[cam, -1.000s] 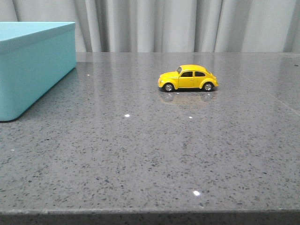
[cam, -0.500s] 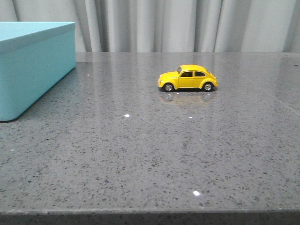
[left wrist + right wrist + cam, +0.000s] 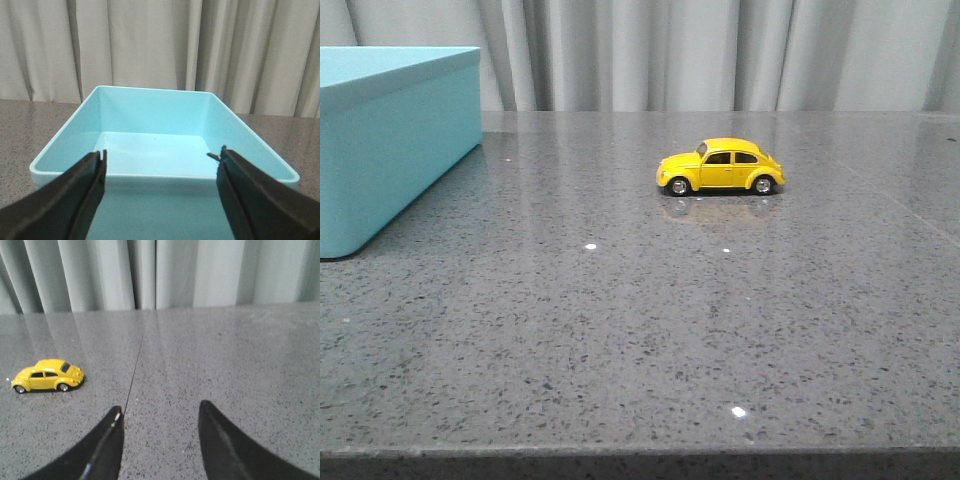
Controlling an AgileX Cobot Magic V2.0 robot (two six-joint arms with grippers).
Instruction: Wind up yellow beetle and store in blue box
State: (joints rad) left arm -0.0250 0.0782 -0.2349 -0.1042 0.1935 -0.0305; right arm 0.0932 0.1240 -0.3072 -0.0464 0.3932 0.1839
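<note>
The yellow beetle (image 3: 721, 167) stands on its wheels on the grey stone table, side-on, nose to the left. It also shows in the right wrist view (image 3: 47, 375), well ahead of and to the side of my right gripper (image 3: 160, 410), which is open and empty above the table. The blue box (image 3: 390, 140) stands at the far left, open-topped. In the left wrist view the blue box (image 3: 160, 112) is empty, and my left gripper (image 3: 162, 154) is open and empty, just short of its near wall. Neither gripper shows in the front view.
The grey speckled table (image 3: 640, 320) has its front edge near the bottom of the front view. A thin seam (image 3: 137, 360) runs along the tabletop. Grey-white curtains (image 3: 720, 50) hang behind the table.
</note>
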